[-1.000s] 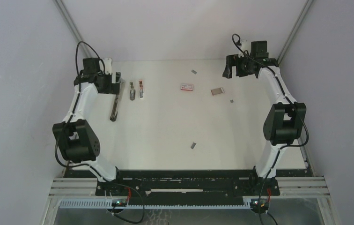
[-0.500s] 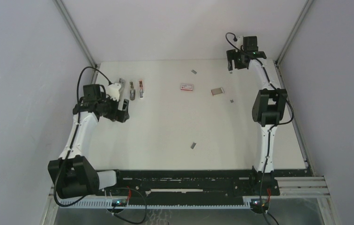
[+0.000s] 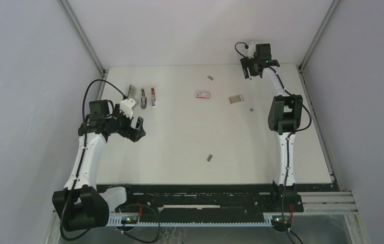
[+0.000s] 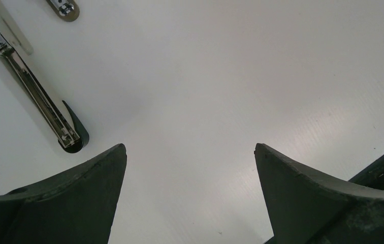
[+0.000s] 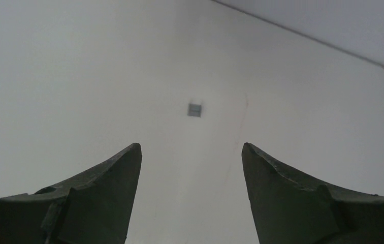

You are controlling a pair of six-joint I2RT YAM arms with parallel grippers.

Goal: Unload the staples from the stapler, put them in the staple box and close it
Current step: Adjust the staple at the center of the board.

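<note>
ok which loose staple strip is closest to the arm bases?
The staple strip lying alone mid-table, in front of the bases; the other three lie farther back.

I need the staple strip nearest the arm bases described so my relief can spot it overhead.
On the white table, look at the near half, about midway across. A small grey staple strip lies there alone. Every other grey piece sits in the far half, with the red-and-white box.

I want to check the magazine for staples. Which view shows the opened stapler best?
Left wrist view: the stapler shows its metal channel and black tip close up, partly cut off by the frame. The top view shows the stapler tiny; the right wrist view misses it.
</note>
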